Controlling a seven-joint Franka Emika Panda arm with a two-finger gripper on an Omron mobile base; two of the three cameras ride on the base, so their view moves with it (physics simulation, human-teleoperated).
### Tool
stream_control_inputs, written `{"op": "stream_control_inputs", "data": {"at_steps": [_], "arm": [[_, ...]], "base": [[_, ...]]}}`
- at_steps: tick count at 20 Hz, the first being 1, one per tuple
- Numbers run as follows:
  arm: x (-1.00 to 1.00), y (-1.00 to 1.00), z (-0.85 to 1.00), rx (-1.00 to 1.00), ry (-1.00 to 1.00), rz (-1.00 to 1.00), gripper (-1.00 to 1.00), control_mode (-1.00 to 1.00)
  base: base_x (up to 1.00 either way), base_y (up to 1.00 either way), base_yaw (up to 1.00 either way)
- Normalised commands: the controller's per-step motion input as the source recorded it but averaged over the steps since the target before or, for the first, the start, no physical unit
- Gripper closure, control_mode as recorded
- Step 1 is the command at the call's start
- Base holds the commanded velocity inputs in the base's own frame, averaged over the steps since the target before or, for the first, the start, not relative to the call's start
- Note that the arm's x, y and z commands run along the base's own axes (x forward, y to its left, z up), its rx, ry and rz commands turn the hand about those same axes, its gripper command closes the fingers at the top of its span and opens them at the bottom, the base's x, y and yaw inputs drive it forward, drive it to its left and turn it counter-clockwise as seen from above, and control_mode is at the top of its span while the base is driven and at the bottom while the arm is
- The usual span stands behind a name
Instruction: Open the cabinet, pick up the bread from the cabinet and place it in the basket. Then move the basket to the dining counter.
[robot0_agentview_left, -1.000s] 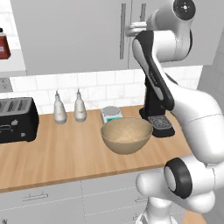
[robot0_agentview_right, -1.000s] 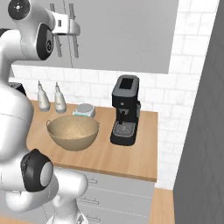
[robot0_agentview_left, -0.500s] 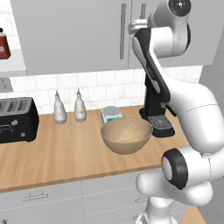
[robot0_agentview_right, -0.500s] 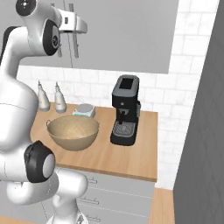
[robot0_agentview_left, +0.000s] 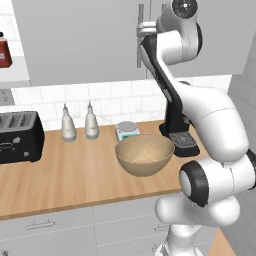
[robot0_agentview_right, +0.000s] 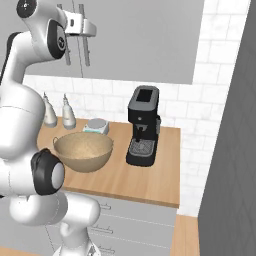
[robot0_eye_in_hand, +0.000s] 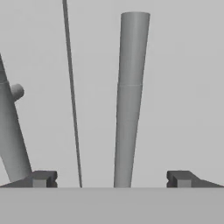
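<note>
The cabinet (robot0_agentview_left: 80, 40) hangs shut above the worktop, its two doors meeting at a thin seam (robot0_eye_in_hand: 72, 96). My gripper (robot0_agentview_left: 142, 30) is raised against its front at the bar handles (robot0_agentview_right: 87, 50). In the hand view the gripper (robot0_eye_in_hand: 111, 179) is open, and one long grey handle (robot0_eye_in_hand: 130, 96) rises between the fingertips without touching either. The other handle (robot0_eye_in_hand: 11, 131) slants at the left edge. The tan basket (robot0_agentview_left: 145, 155) sits on the worktop below, seen also as the basket (robot0_agentview_right: 82, 151) beside the arm. The bread is hidden behind the doors.
A black coffee machine (robot0_agentview_left: 180, 135) stands right of the basket, and a small scale (robot0_agentview_left: 127, 131) behind it. Two bottles (robot0_agentview_left: 68, 124) and a black toaster (robot0_agentview_left: 17, 136) line the tiled wall to the left. A red jar (robot0_agentview_left: 4, 50) sits on a high shelf.
The hand has swung a little closer to the cabinet's handles and the arm has straightened upward. Basket and doors have not moved.
</note>
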Motion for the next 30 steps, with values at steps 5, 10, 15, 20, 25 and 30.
{"op": "stream_control_inputs", "data": {"at_steps": [5, 10, 15, 20, 25, 30], "arm": [[0.34, -0.11, -0.15, 0.0, 0.0, 0.0, -1.0, -1.0], [0.42, -0.39, -0.25, 0.0, -0.01, 0.0, -1.0, -1.0], [0.43, -0.06, -0.12, 0.0, -0.03, 0.0, -1.0, -1.0], [0.24, 0.0, -0.06, 0.0, -0.03, 0.03, 1.0, -1.0], [0.33, 0.0, -0.06, 0.0, -0.03, 0.05, 1.0, -1.0], [0.09, -0.05, -0.19, 0.0, -0.01, 0.03, 1.0, -1.0]], "base": [[0.0, 0.0, 0.0], [0.0, 0.0, 0.0], [0.0, 0.0, 0.0], [0.0, 0.0, 0.0], [0.0, 0.0, 0.0], [0.0, 0.0, 0.0]]}}
